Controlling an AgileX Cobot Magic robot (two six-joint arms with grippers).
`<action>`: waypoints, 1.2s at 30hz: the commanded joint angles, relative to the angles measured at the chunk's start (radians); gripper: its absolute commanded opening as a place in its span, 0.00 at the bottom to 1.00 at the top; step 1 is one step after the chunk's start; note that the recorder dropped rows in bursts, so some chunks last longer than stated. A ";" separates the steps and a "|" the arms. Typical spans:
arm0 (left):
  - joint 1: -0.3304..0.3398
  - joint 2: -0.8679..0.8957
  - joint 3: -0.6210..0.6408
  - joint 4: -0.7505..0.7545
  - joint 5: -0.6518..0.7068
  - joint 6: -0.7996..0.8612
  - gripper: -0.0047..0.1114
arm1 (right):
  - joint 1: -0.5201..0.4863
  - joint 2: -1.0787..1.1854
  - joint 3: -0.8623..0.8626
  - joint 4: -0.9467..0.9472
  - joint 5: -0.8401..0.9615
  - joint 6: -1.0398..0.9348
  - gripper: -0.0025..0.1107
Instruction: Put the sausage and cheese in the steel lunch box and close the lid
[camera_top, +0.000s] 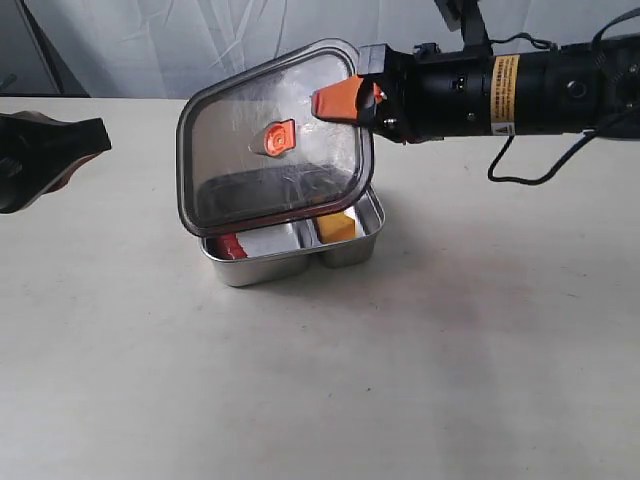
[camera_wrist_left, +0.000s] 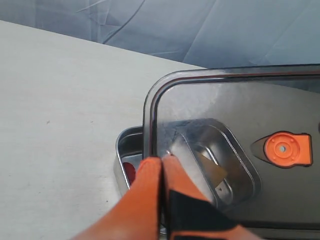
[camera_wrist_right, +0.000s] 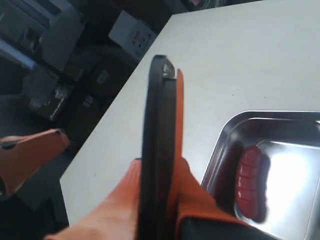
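Right arm (camera_top: 530, 90) reaches in level above the steel lunch box (camera_top: 285, 270), right gripper (camera_top: 347, 102) clamped on the lid (camera_top: 240, 160) corner. The lid's tipped steeply over the box, long axis along it, hiding most of the inside. Left gripper (camera_wrist_left: 161, 172) is pinched together, empty, well off the box. Cheese (camera_top: 337, 226) sits in the small compartment, sausage (camera_wrist_right: 250, 182) lengthwise along the big one's end wall.
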 joint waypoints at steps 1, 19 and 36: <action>-0.001 0.004 -0.003 0.007 -0.004 0.004 0.04 | 0.010 -0.012 0.040 0.062 0.026 -0.052 0.01; -0.001 0.004 -0.003 0.034 -0.004 0.004 0.04 | 0.247 -0.108 0.044 0.058 0.549 -0.366 0.01; -0.001 0.004 -0.003 0.034 -0.004 0.004 0.04 | 0.305 -0.207 0.064 0.458 0.523 -0.593 0.01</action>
